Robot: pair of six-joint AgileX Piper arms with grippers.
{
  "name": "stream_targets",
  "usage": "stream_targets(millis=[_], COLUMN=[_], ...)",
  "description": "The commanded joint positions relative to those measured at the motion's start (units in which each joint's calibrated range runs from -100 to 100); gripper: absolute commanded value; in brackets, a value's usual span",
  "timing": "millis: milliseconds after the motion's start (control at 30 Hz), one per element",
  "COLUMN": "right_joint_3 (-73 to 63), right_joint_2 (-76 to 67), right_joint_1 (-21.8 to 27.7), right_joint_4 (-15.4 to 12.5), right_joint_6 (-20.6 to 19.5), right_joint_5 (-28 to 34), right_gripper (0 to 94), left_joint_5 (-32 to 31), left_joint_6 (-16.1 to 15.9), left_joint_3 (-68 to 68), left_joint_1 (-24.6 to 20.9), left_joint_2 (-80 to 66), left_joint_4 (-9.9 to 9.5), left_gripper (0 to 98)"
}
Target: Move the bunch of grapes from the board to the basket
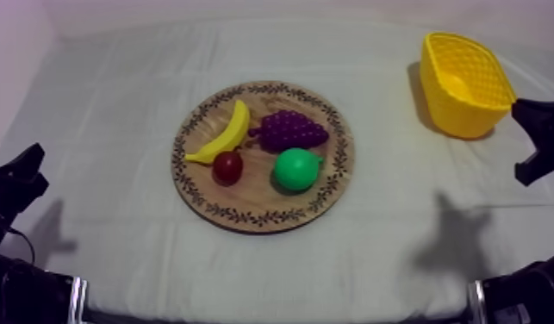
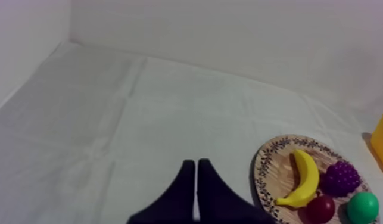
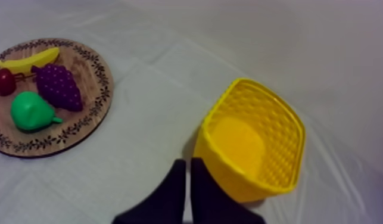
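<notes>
Wooden board [image 1: 245,211] sitting mid-table. Yellow basket [image 1: 452,112] standing well apart, at right side, empty. Bunch of grapes [image 1: 290,130] lying on board beside banana [image 1: 224,138], untouched. Left gripper [image 2: 196,164] and right gripper [image 3: 186,162] clenched on nothing, right one hanging beside basket. Judging approach step pending: next move calling for fingers opening and reaching over grapes.

Left arm parked at its own side, right arm moving, pincers empty.
The left pincer [image 2: 194,162] has its two black fingers pressed together in a narrow wedge, and so does the right pincer [image 3: 188,161]. Seen from above, the left arm [image 1: 15,183] sits low at its edge, the right arm [image 1: 538,136] somewhat higher.
</notes>
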Motion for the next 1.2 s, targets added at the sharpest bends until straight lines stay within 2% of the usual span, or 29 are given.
stream_targets(millis=[0, 800, 1167], right_joint_3=[-2.92, -34.28, -44.82], right_joint_2=[3.56, 35.54, 48.12], right_joint_1=[-0.5, -10.62, -14.59], right_joint_4=[-0.35, -0.22, 2.11], right_joint_6=[0.19, 3.35, 4.67], right_joint_5=[0.69, 16.46, 20.88], right_gripper=[0.7, 0.7, 0.7], left_joint_5=[0.0, 0.0, 0.0], left_joint_6=[-0.02, -0.02, -0.02], left_joint_3=[-0.02, -0.02, -0.02], left_joint_1=[0.0, 0.0, 0.0], left_joint_2=[0.0, 0.0, 0.0], left_joint_4=[-0.02, -0.02, -0.02], left_gripper=[0.1, 0.1, 0.1])
